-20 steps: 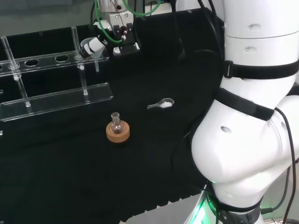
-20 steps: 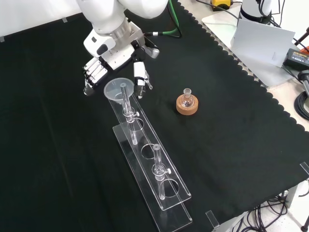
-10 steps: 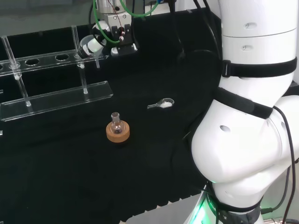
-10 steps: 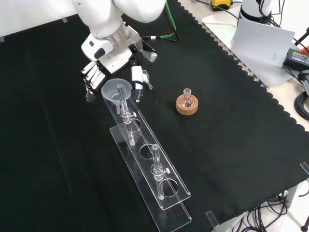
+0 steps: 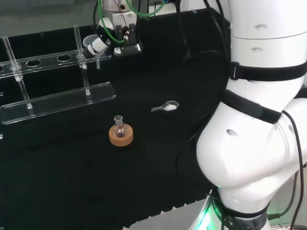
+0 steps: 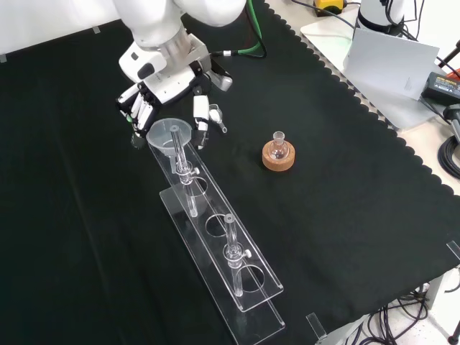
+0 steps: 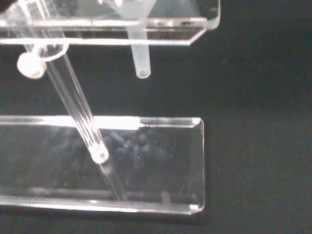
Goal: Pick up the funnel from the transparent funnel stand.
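A clear funnel point(image 6: 169, 134) sits in the end hole of the transparent stand point(image 6: 253, 287). Its stem point(image 7: 140, 61) hangs through the stand's top shelf point(image 7: 161, 38), above the base plate point(image 7: 161, 161). The hand point(image 6: 169, 88) reaches down over the funnel, with curled fingers point(image 6: 136, 109) on its left in the front view and the thumb point(image 6: 200, 118) on its right, still partly open around the bowl. In the head view a finger point(image 5: 100, 44) of the hand point(image 5: 120, 34) touches the funnel point(image 5: 89, 44) at the right end of the stand point(image 5: 57, 102).
A small round flask point(image 5: 120, 132) on a cork ring point(image 6: 278, 153) stands right of the stand in the front view, nearer the arm in the head view. A small clear scoop point(image 5: 165, 107) lies on the cloth. Two upright clear rods point(image 6: 231, 246) rise from the stand.
The hand has closed in on the funnel and drifted left in the front view. The funnel and the near end of the stand have shifted slightly with it.
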Robot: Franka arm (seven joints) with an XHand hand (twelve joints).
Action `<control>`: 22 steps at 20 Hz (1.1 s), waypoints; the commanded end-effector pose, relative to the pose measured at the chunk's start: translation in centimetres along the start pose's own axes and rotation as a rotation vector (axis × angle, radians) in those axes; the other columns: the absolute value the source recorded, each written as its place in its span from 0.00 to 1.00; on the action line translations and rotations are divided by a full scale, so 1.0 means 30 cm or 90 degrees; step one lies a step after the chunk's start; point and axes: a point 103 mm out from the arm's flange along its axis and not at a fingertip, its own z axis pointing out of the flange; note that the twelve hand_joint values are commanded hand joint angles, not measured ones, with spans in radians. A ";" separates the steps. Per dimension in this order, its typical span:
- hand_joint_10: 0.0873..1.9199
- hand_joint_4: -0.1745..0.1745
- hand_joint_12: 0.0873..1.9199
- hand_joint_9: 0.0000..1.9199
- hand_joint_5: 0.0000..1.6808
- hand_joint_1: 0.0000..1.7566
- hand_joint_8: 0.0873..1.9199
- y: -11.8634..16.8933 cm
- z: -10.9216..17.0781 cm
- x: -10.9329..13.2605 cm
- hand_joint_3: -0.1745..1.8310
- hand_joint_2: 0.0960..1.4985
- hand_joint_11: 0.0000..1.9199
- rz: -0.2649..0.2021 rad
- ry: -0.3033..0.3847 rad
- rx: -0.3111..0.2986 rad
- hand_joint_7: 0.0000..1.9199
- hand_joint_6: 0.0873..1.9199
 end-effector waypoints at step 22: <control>0.12 0.69 0.82 0.53 0.53 0.49 0.17 -0.058 -0.313 -0.022 0.32 0.35 0.00 0.016 -0.002 -0.102 0.63 0.29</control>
